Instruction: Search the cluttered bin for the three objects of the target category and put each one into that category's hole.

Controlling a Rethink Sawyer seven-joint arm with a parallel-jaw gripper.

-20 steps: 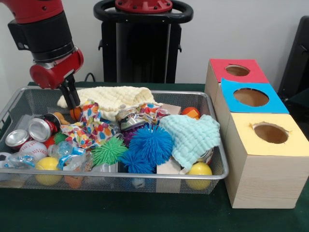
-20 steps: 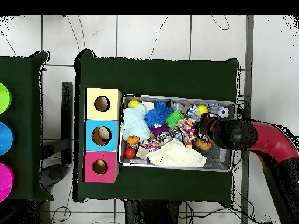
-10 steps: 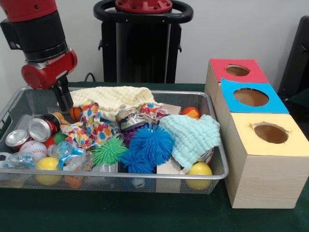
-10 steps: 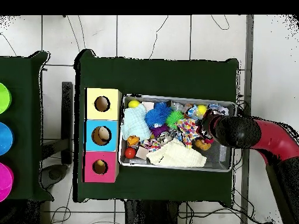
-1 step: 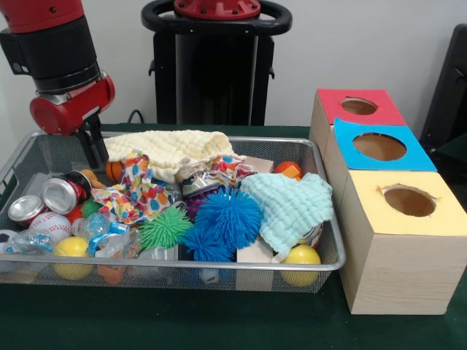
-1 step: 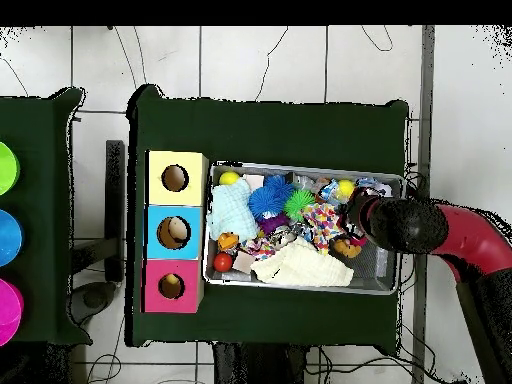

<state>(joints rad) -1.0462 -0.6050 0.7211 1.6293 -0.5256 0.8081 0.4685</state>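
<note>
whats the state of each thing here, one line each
gripper: over the bin's far end, holding nothing visible; open or shut unclear
wire bin: full, cluttered
cream cloth: crumpled, piled at the back
mint cloth: draped over other items
cans: lying on their sides
blue spiky ball: resting on top of the pile
red box: hole open
blue box: hole open
yellow box: hole open, ragged edge

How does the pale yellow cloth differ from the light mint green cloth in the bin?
The pale yellow cloth lies along the bin's far side, spread wide; the light mint green cloth is bunched nearer the boxes and drapes over other items. The yellow one looks larger. Both are soft, textured fabric.
</note>
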